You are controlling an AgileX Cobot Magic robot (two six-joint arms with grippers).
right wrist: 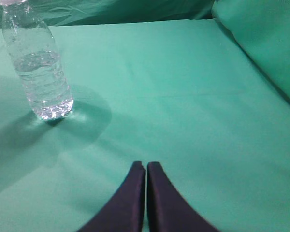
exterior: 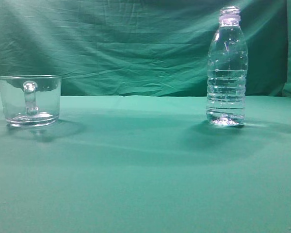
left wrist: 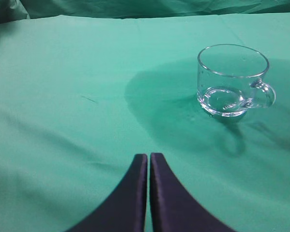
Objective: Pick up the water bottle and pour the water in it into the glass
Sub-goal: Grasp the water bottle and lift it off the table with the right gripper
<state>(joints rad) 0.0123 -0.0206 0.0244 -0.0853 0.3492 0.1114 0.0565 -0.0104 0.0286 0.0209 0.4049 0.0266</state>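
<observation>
Green cloth covers the worktop and hangs wrinkled as a backdrop behind it. The water bottle stands upright on the right side of the worktop, uncapped as far as I can tell, and the glass sits upright well apart from it on the left, handle turned toward the exterior camera. The water shows as a faint surface line a little above the bottle's middle, so it is somewhat over half full. The glass looks empty.

My right fingers are pressed together with nothing between them, low over bare cloth. The bottle stands ahead and well off to their left, not touching. My left fingers are likewise clenched and empty, with the glass ahead and to their right, clear of them.

The step in hand, as I judge it, is the reach for the bottle, and nothing is grasped yet. To do it well I should spread my right fingers wide before closing in, swing left to centre on the bottle, and take it on the ribbed lower half, where thin plastic resists the squeeze best. A soft clear bottle will buckle and spill through the open neck if I clamp hard, so I should grip only firmly enough to lift and keep it upright.
</observation>
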